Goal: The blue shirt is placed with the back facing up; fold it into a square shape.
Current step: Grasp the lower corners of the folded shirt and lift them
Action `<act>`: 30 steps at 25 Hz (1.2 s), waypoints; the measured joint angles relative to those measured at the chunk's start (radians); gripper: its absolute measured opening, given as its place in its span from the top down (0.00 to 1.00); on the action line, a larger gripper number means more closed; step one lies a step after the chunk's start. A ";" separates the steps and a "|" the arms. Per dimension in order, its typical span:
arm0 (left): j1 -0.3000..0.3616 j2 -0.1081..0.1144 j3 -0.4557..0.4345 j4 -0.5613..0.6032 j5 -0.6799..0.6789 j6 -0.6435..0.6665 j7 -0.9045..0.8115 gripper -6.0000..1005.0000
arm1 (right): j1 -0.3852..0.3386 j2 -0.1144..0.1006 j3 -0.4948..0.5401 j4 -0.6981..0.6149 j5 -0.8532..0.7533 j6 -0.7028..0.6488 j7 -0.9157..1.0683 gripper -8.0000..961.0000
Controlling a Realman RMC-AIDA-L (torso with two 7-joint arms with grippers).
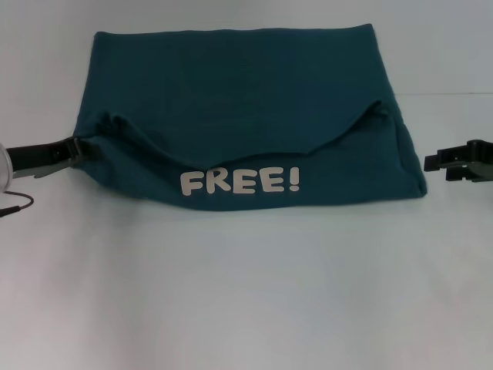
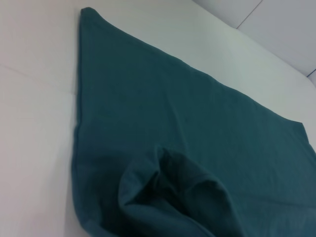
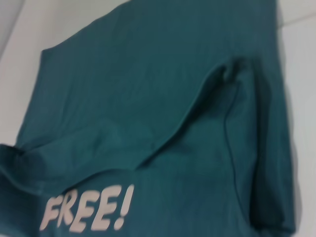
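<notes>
The blue shirt (image 1: 246, 100) lies on the white bench (image 1: 246, 293), its near edge folded over so the lettering (image 1: 240, 183) faces up. The left pincer (image 1: 75, 148) is clenched on the shirt's left edge; the right pincer (image 1: 428, 161) hangs released beside its right edge.

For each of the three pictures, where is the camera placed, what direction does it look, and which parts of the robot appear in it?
Head view: from the robot's head, forward and down at the blue shirt; left gripper at its edge, right gripper clear of it.
Left wrist view: on the left arm, over plain shirt cloth; no robot parts.
Right wrist view: on the right arm, over the shirt's folded part; no robot parts.
Head and right wrist views share the FREE! lettering.
</notes>
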 joint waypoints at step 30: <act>-0.011 -0.002 0.000 -0.003 0.000 -0.015 -0.016 0.95 | 0.070 0.123 -0.157 0.086 -0.096 0.362 -0.013 0.44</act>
